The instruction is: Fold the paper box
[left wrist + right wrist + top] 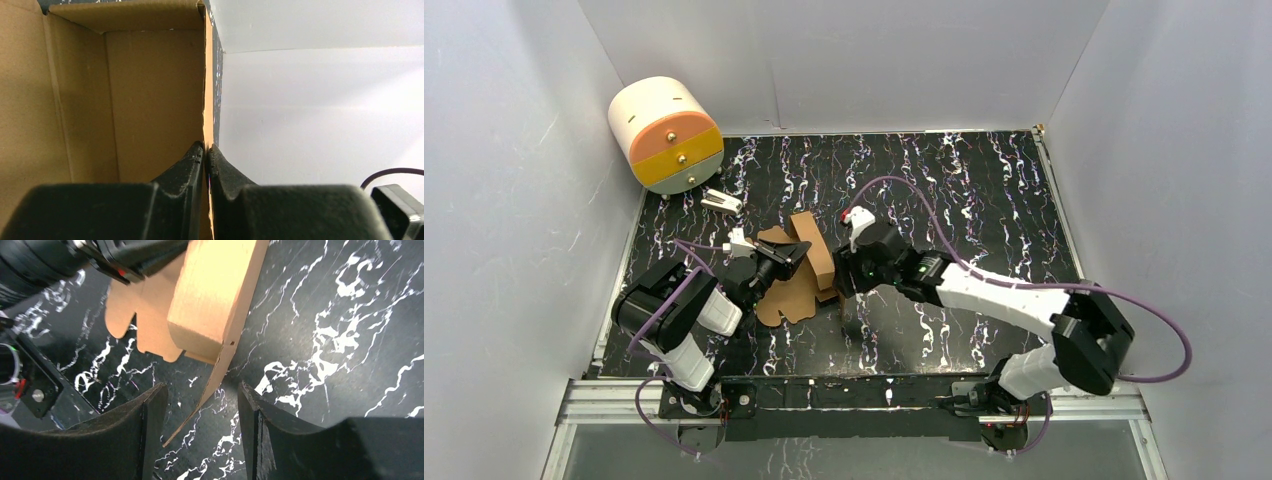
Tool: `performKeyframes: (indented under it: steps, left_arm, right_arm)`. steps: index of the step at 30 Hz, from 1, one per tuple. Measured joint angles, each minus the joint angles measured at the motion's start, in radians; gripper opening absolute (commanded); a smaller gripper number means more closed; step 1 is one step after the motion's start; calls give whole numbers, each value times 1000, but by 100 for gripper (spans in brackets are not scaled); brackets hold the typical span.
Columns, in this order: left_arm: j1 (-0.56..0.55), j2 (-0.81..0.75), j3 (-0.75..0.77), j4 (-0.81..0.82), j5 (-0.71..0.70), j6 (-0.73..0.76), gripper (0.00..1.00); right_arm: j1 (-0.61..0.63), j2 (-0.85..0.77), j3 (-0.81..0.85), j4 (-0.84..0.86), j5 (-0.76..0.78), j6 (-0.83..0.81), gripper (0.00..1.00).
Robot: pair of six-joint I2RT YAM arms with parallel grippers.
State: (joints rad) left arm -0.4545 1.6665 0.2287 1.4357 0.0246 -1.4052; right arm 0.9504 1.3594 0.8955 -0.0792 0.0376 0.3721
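Note:
The paper box (796, 270) is brown cardboard, partly folded, lying at the middle of the black marbled table with one wall raised. My left gripper (786, 256) is shut on an upright wall of it; in the left wrist view the cardboard edge (208, 100) runs straight up from between the fingertips (206, 150). My right gripper (842, 288) is open just right of the box. In the right wrist view a thin flap (210, 385) of the box (215, 295) pokes down into the gap of the right gripper (202, 392), touching neither finger.
A cream, orange and yellow cylindrical drawer unit (667, 133) stands at the back left corner. A small white clip-like object (722, 202) lies on the table (984, 190) in front of it. White walls enclose the table on three sides.

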Motion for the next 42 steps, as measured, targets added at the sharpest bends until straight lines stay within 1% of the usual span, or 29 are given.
performKeyframes:
  steps: [2,5,6,10,12,15,18,19,22,24,27,33,42]
  left_arm:
    - [0,0,0,0,0,1,10]
    - [0,0,0,0,0,4,12]
    - [0,0,-1,0,-1,4,13]
    - [0,-1,-9,0,-1,9,17]
    - [0,-6,-14,0,-1,13,20]
    - [0,-29,-27,-2,-2,24,27]
    - [2,-52,-43,-4,-1,27,37]
    - [3,-61,-50,-5,-1,27,40]
    - [11,-98,-72,-12,-1,24,48]
    - [15,-138,-87,-26,-1,20,51]
    - [18,-194,-103,-51,-10,9,52]
    - [27,-292,-145,-134,-48,-21,53]
    - [39,-326,-146,-194,-77,-47,53]
  right_arm:
    - [29,48,35,-57,37,10,60]
    - [51,102,64,-121,74,18,55]
    - [53,121,76,-142,87,18,52]
    - [54,167,111,-198,131,10,33]
    - [54,175,122,-212,142,-9,24]
    - [54,182,140,-225,144,-50,15]
    - [54,186,164,-237,143,-115,9]
    - [53,186,164,-236,143,-117,8]
    - [44,186,171,-238,126,-197,6]
    - [29,186,172,-238,95,-252,5]
    - [-16,186,178,-238,33,-343,4]
    - [-142,186,182,-232,-147,-545,4]
    - [-248,240,222,-212,-393,-748,4]
